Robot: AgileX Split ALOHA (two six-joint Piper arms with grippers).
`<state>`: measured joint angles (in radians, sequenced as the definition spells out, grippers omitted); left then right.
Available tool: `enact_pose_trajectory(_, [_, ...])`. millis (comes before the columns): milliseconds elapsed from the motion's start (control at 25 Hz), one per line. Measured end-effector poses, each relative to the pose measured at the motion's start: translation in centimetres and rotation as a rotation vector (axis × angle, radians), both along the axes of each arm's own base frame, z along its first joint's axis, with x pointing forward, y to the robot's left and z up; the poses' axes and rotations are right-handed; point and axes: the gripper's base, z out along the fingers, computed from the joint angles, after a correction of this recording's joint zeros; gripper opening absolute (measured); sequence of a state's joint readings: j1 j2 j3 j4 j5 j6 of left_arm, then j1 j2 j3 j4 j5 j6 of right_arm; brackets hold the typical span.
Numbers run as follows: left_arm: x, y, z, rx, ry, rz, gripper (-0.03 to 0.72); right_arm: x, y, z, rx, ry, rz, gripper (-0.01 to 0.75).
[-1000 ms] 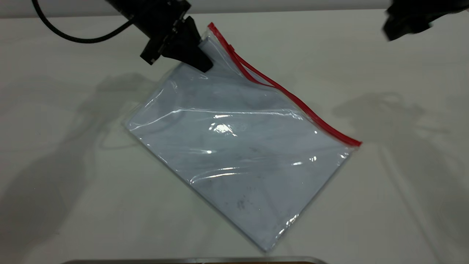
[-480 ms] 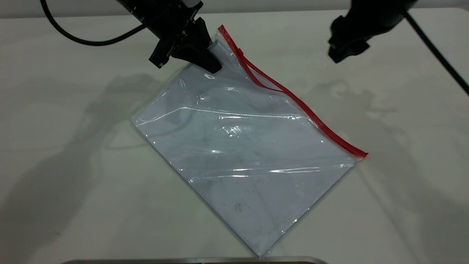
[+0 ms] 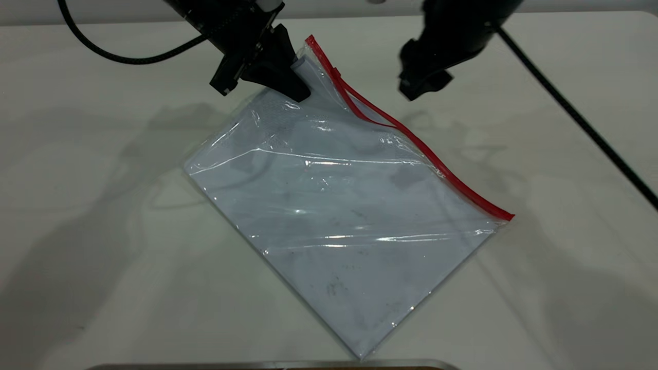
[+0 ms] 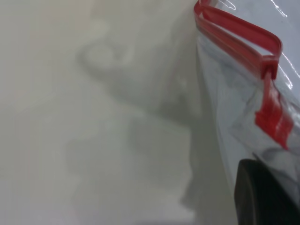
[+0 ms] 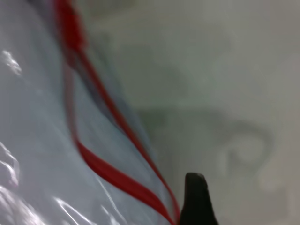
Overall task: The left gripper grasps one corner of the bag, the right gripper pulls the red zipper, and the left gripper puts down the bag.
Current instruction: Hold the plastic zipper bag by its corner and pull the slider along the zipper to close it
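The bag [image 3: 349, 216] lies slanted on the white table [image 3: 103, 231], a pale sheet inside. Its red zipper [image 3: 437, 164] runs along the far-right long edge and gapes into two strips near the top. The small slider tab [image 3: 336, 72] sits near the upper end. My left gripper [image 3: 300, 85] is shut on the corner [image 3: 308, 64] by the zipper's upper end and holds it raised. In the left wrist view, one black finger [image 4: 267, 197] shows under the zipper [image 4: 269, 117] and the slider [image 4: 269, 70]. My right gripper [image 3: 421, 87] hovers just right of the zipper's open part; the zipper also shows in the right wrist view [image 5: 108, 168].
A metal edge [image 3: 267, 366] runs along the near side of the table. The left arm's black cable [image 3: 118, 56] loops at the far left. The right arm's cable [image 3: 581, 123] crosses the table at the right.
My right gripper has swung in from the far right corner leftward and down toward the zipper's upper part. The left gripper shifted the corner slightly right, then held still.
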<state>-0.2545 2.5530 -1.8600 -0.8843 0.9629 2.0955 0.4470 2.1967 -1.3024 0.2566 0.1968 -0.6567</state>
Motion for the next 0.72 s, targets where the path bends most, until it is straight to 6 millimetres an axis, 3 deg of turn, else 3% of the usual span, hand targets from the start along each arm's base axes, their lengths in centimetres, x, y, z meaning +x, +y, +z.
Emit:
enact_pose_trajectory(240, [0.0,0.0,0.0,0.002,-0.003,0.0,0.053,-0.1,2.8,-0.3,0.037,-0.005,0.07,0.578])
enact_pose_trajectory(720, [0.1,-0.4,-0.1,0.012,-0.03,0.008,0.053,-0.6,4.3,1.1,0.07,0.142,0.225,0.578])
